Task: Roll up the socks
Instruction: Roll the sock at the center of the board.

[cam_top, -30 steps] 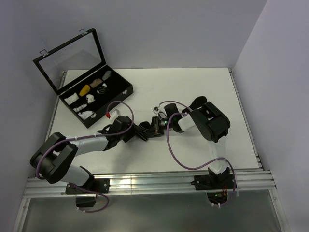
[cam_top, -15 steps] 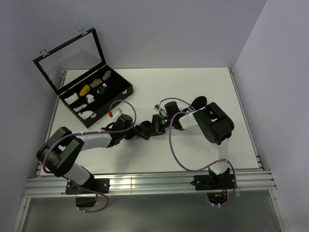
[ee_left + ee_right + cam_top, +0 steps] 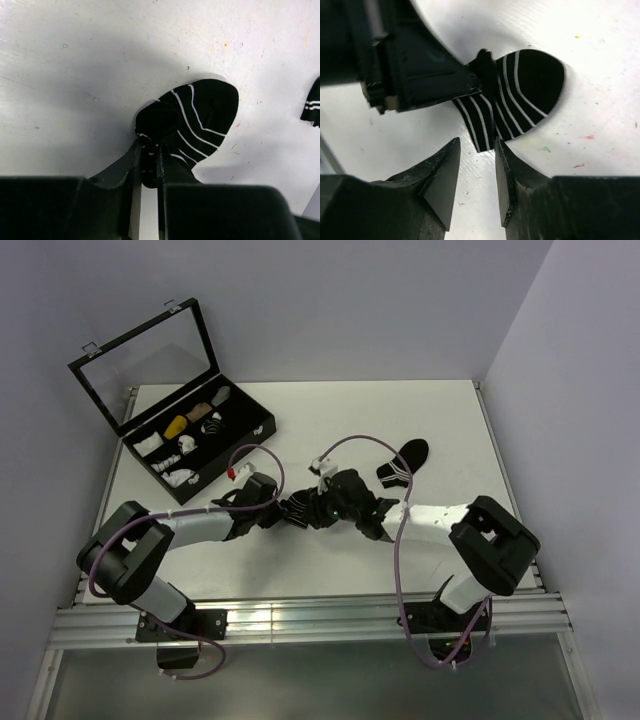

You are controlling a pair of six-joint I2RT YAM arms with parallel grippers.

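I am looking down on the white table (image 3: 400, 410) and the two arms are meeting near its middle. The left gripper (image 3: 149, 150) is clenching its jaws on a bunched fold of the striped sock (image 3: 200, 117), black with thin white lines. The rest of that sock is fanning out flat on the tabletop beyond the fingertips. From above, the left gripper (image 3: 283, 512) and the right gripper (image 3: 318, 510) are facing each other with this striped sock (image 3: 298, 508) between them. In the right wrist view the right gripper (image 3: 477, 145) is standing with its jaws parted and nothing clamped. The edge of the striped sock (image 3: 525, 90) is lying just ahead of its tips. The second sock (image 3: 402, 460) is lying flat on the table farther back and to the right, apart from both grippers, and its striped cuff is showing at the right edge of the left wrist view (image 3: 312, 102). At the far left corner a black case (image 3: 235, 462) is sitting with its clear lid (image 3: 150, 360) propped open, and small rolled bundles (image 3: 176, 426) are resting in its compartments.
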